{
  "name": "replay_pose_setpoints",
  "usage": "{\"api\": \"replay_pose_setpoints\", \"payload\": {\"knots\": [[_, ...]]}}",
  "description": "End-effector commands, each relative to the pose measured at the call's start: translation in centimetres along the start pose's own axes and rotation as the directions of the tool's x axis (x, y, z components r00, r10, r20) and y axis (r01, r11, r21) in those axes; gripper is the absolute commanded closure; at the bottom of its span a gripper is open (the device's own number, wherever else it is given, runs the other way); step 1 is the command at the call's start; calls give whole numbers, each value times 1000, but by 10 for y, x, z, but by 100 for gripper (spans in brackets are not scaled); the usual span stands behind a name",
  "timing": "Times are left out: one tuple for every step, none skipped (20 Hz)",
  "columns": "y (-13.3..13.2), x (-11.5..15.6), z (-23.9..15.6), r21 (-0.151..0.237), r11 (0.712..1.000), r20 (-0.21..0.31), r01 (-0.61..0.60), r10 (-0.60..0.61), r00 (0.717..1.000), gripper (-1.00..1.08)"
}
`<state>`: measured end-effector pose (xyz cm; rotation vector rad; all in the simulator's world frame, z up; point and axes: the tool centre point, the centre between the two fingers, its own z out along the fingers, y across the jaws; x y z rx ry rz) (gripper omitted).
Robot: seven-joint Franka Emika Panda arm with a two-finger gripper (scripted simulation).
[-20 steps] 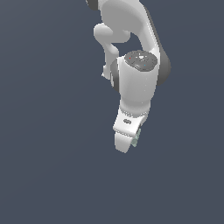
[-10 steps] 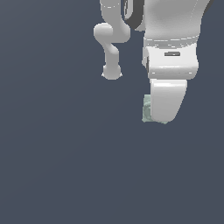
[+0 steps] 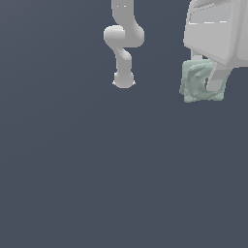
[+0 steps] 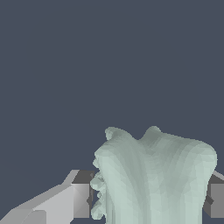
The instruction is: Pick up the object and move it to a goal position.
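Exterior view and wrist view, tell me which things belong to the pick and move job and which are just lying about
Part of the job:
- mint-green lumpy object, held between the fingers
- gripper, shut on it

Just lying about:
- nothing else shows, only the robot's own arm over a plain dark background

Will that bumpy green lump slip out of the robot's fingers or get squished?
Probably neither. The green lump keeps its blocky shape between the fingers, so it looks stiff. Its bumpy surface likely helps the gripper hold it. Its flattish sides suggest it wouldn't roll.

Flat even simulator lighting, dim slate backdrop, no cast shadows or glare, sharp unblurred edges
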<state>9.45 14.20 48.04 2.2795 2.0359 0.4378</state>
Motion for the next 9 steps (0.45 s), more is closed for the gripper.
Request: {"api": "replay_pose_setpoints", "payload": {"knots": [[1, 5, -12, -4, 1000, -7, 16, -16, 1000, 108], [2, 6, -16, -5, 1000, -9, 20, -20, 1000, 108], [2, 7, -19, -6, 1000, -11, 23, -24, 1000, 108], [2, 8, -21, -7, 1000, -12, 26, -26, 1000, 108], [3, 9, -23, -8, 1000, -13, 29, -29, 999, 108], [3, 10, -25, -9, 999, -14, 30, -31, 999, 108], [3, 10, -26, -9, 999, -15, 32, -32, 999, 108], [3, 10, -26, -10, 999, -15, 32, -32, 999, 108], [3, 10, -27, -10, 999, -15, 32, -32, 999, 108]]}}
